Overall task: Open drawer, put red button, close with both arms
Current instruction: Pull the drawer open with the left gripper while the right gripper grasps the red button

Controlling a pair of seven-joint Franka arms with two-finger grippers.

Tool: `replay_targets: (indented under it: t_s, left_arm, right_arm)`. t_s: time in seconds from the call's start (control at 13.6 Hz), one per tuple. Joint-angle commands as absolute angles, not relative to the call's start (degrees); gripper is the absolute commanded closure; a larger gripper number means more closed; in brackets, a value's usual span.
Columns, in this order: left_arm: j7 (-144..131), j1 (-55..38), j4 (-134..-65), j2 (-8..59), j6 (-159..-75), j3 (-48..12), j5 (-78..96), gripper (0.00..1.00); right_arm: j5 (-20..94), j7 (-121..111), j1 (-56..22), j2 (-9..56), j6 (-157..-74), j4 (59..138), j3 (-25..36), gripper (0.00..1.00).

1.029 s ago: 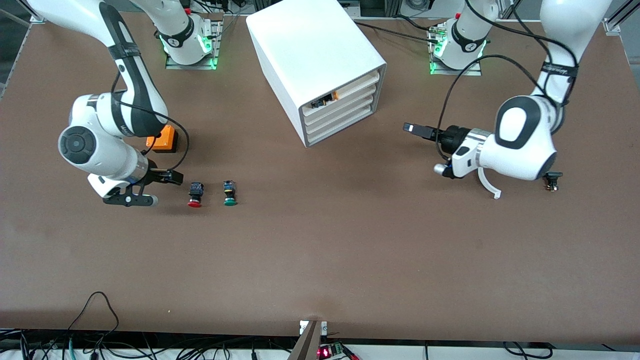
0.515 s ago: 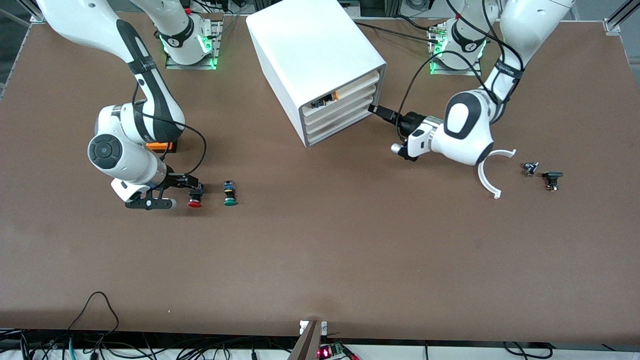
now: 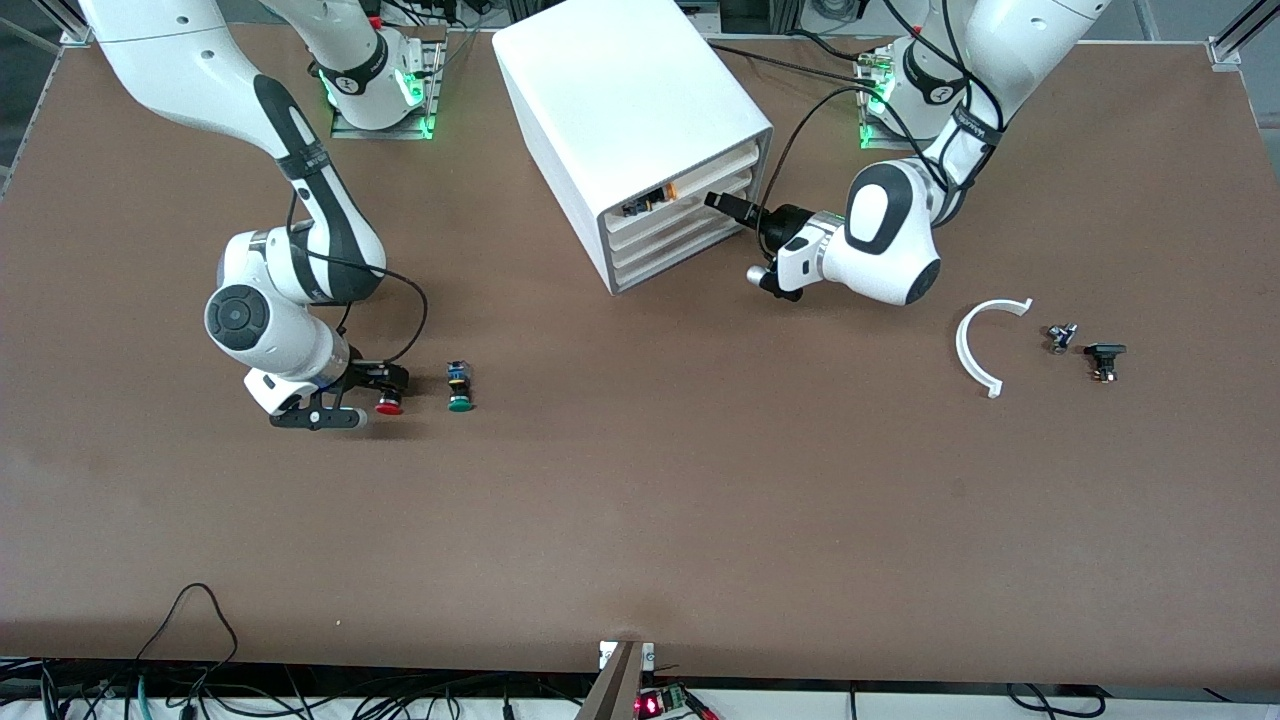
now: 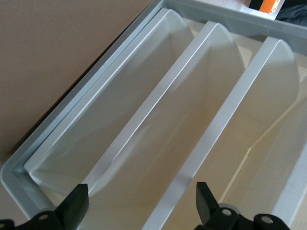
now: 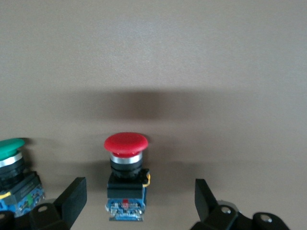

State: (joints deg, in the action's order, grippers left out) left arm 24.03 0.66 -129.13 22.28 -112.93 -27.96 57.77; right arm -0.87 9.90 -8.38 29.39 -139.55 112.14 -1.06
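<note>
The red button (image 5: 125, 175) lay on the table beside the green button (image 3: 460, 387), between the right tool's (image 3: 385, 384) spread fingers. It looked light and rigid, its body the best place to pinch. The left tool (image 3: 722, 204), open, faced the cabinet's closed drawer (image 3: 680, 222).

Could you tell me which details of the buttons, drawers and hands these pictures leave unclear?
- Red button: front view, its body is covered by the right hand.
- Green button: right wrist view, cut off by the frame edge.
- Drawer contents: left wrist view, flared lips block the insides.
- Left hand: front view, too small to see contact with the cabinet.
</note>
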Motion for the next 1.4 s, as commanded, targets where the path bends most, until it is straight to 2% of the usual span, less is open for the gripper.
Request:
replay_targets:
  t_s: [0.0, 0.07, 0.37, 0.59, 0.88, 1.32]
  left_arm:
    - [25.75, 0.18, -129.73, 22.15, -113.99, -28.39, 59.76, 0.36]
    - [25.75, -0.09, -129.73, 22.15, -114.08, -28.39, 59.77, 0.42]
    - [25.75, -0.26, -129.73, 22.24, -114.79, -28.48, 59.77, 0.98]
    - [25.05, 0.17, -129.29, 21.89, -114.7, -28.3, 59.68, 1.0]
    - [25.57, 4.04, -127.62, 20.83, -114.7, -25.32, 58.8, 1.0]
    - [25.58, 5.8, -122.01, 21.71, -114.87, -19.08, 58.71, 1.0]
  right_arm:
    - [-0.26, 11.16, -8.35, 30.23, -140.89, 111.97, -1.76, 0.0]
    - [-0.35, 11.42, -8.52, 30.58, -140.89, 111.97, -1.84, 0.0]
    - [-0.44, 11.34, -8.61, 31.29, -141.59, 112.32, -2.29, 0.0]
    - [-0.53, 10.9, -8.61, 31.2, -141.33, 113.11, -2.29, 0.06]
    - [-0.53, 10.55, -8.61, 31.11, -140.98, 113.47, -3.07, 0.38]
    - [-0.53, 10.55, -8.61, 31.2, -140.89, 113.29, -3.08, 0.69]
